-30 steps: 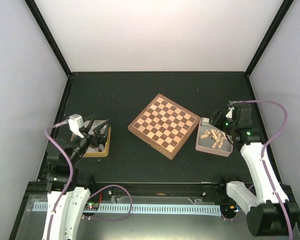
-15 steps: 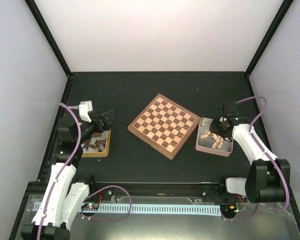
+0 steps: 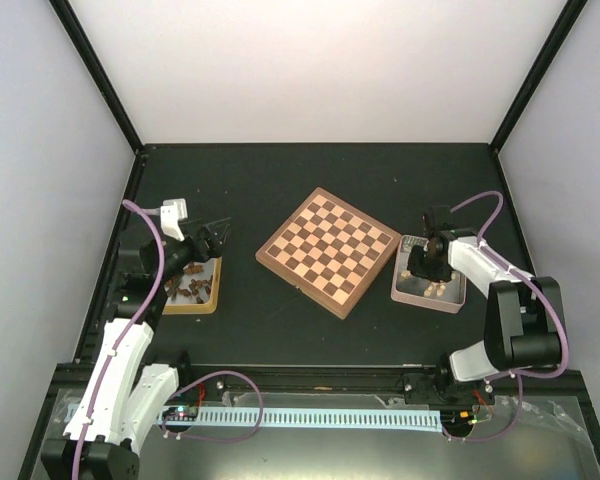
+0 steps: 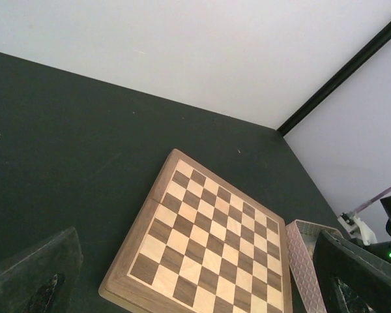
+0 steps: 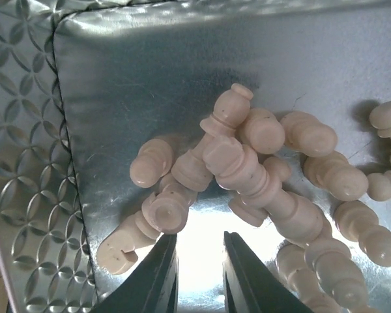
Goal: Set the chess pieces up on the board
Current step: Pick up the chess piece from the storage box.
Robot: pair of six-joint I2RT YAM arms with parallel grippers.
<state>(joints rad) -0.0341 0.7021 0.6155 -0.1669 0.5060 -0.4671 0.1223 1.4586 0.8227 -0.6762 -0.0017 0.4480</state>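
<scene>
Right wrist view puts the right gripper (image 5: 199, 238) at the bottom centre of the frame. Its jaws are drawn to a slim gap with only bare metal showing between them. It grasps nothing that I can see, though the tips sit near the frame edge, so a sliver of a piece could be hidden there.

The chess pieces (image 5: 241, 163) lie tangled in a heap across the middle and right, all inside the grey tray (image 5: 26, 130). None stands on the board (image 3: 328, 250) at the centre of the top external view.

Jaws this narrow probably cannot straddle a piece, so a descent would likely shove the heap or skid a rounded piece aside. Pieces lying crossed might also lift in pairs, or slip free over the board.

The left gripper (image 3: 210, 238) hangs spread wide and empty at the left, near the upper edge of the yellow-wood tray (image 3: 212, 290) of dark pieces (image 3: 185, 290).
</scene>
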